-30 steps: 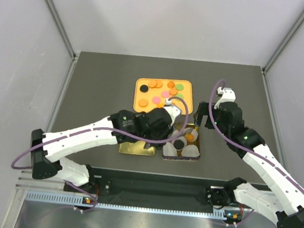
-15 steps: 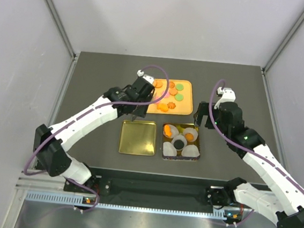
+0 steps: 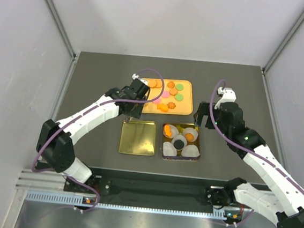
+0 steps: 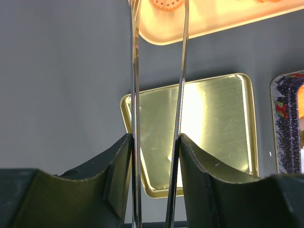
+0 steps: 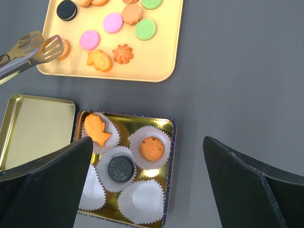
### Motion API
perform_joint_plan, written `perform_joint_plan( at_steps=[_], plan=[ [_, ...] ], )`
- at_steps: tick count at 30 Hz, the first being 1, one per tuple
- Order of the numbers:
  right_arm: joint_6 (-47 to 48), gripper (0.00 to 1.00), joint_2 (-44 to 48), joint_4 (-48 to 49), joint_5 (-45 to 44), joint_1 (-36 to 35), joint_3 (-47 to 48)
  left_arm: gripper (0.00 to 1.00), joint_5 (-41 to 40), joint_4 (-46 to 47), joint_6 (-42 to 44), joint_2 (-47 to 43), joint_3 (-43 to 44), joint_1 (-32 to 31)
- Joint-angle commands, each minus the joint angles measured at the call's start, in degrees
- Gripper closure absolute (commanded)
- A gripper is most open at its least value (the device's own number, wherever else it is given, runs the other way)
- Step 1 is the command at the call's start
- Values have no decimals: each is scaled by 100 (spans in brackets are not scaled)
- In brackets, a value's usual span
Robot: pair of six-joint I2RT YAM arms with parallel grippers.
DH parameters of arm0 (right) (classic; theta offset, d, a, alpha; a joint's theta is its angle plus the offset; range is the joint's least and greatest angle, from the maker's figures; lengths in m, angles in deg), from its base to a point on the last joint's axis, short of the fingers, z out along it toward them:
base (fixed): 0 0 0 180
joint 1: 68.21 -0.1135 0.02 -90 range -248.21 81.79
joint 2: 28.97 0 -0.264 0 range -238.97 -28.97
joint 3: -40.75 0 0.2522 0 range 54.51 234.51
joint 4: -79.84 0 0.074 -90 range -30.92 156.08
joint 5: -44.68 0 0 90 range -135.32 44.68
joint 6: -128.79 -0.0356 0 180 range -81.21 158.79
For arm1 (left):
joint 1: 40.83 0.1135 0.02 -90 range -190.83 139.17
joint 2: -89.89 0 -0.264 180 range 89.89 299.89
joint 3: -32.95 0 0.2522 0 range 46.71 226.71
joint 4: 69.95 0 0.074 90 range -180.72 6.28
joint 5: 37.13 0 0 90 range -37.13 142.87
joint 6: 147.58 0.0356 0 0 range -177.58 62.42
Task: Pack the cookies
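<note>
The left fingers (image 4: 118, 166) are partly closed on the tongs (image 5: 33, 47), whose parted tips hang over the orange tray's (image 5: 161, 61) left edge. Most cookies (image 5: 113, 23) lie on that tray. Best to straddle one cookie squarely, then squeeze gently. The right fingers (image 5: 47, 180) gape wide, empty.

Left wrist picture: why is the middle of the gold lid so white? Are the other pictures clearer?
Left wrist view: lamp glare whitens the middle of the gold lid, and the orange tray is well exposed; the tongs look sharp. Right wrist view: cookies crisp, evenly lit; the dark fingers near the lens are near-silhouettes. Top view: soft, even light, faint shadows.
</note>
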Motion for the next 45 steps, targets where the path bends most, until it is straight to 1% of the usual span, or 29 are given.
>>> perform_joint_plan(
  at_steps=[1,14,16,18,20,21,25,28,33,36,39,42,44,45],
  plan=[
    [85,0,135,184,54,77,-6,53,114,401,138,47,4,28],
    [94,0,101,183,72,95,3,52,26,401,191,337,48,46],
    [94,0,109,201,80,103,12,55,53,410,191,363,57,46],
    [94,0,100,201,63,95,12,63,70,410,200,355,66,46],
    [103,0,92,201,54,95,3,66,62,410,235,293,57,46],
    [111,0,92,201,54,103,3,72,35,410,261,276,66,46],
    [94,0,65,227,80,103,-6,77,96,331,314,197,154,46],
    [85,0,65,227,80,103,11,78,193,111,314,92,425,37],
    [76,0,74,227,72,103,20,78,351,-12,323,-137,576,-33],
    [76,0,56,210,54,112,38,78,422,-108,314,-269,716,-200],
    [76,0,74,219,37,112,64,77,422,-205,297,-427,883,-516],
    [85,0,100,201,19,121,99,77,334,-363,235,-498,1050,-1199],
    [85,0,100,192,-7,130,108,76,299,-434,139,-489,1147,-1473],
    [94,0,100,192,-8,138,117,76,299,-460,60,-480,1164,-1736]
  ],
)
